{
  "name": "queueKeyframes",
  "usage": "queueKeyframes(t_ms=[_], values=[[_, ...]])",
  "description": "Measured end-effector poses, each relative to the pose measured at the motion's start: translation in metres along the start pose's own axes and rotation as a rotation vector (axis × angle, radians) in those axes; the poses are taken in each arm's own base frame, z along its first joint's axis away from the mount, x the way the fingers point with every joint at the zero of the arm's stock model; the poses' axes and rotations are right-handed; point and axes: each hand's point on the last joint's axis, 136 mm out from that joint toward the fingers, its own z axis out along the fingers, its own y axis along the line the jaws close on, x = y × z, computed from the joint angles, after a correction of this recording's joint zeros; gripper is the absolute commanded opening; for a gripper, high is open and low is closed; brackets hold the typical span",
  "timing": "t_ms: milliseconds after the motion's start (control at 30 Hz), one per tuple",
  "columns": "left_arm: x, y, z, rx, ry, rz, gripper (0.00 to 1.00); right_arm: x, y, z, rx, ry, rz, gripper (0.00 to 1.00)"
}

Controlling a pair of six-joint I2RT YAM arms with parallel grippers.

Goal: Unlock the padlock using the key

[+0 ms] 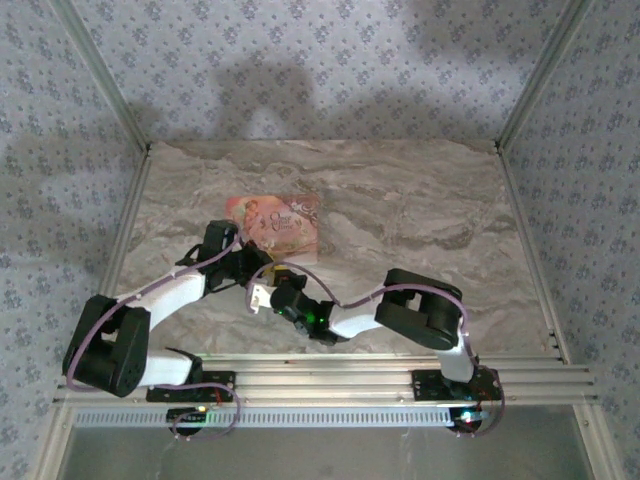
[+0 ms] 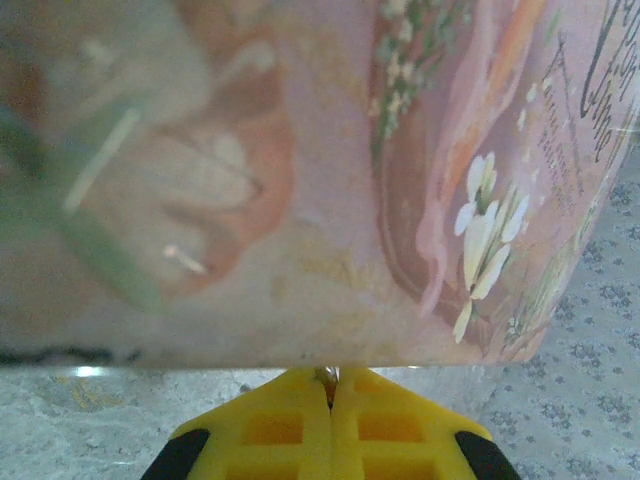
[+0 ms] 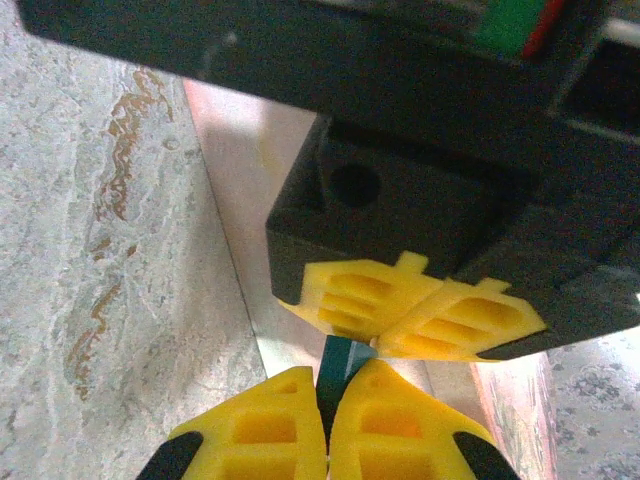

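The padlock (image 3: 340,362) is a tiny blue body pinched between the yellow fingers of my right gripper (image 3: 328,385), which is shut on it. My left gripper (image 3: 425,322) meets the padlock's top from the far side, its jaws shut. In the left wrist view a small pale metal piece, seemingly the key (image 2: 327,376), glints between the tips of that shut left gripper (image 2: 330,385). Both grippers meet just in front of the pink box's near edge, the left gripper (image 1: 262,268) close against the right gripper (image 1: 278,283). The padlock's keyhole is hidden.
The flat pink illustrated box (image 1: 290,220) lies on the marble table (image 1: 420,210) just beyond the grippers, and looms close in the left wrist view (image 2: 330,200). Metal frame posts stand along the table's left and right edges.
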Motion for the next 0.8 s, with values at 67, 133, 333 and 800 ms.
queueKeyframes(t_ms=[67,133,333,800], values=[[0.002,-0.001,0.0,0.005,0.011,0.001,0.0,0.001,-0.002,-0.003,-0.013,-0.011,0.019,0.0],[0.004,-0.002,-0.001,0.012,0.022,0.001,0.12,0.001,-0.004,-0.006,-0.026,-0.021,0.04,0.0],[0.016,-0.008,-0.011,0.04,0.07,0.004,0.39,0.01,-0.01,-0.008,-0.047,-0.014,0.098,0.0],[0.018,-0.001,-0.048,0.028,0.046,0.066,0.56,0.023,-0.016,-0.011,-0.089,-0.004,0.176,0.0]])
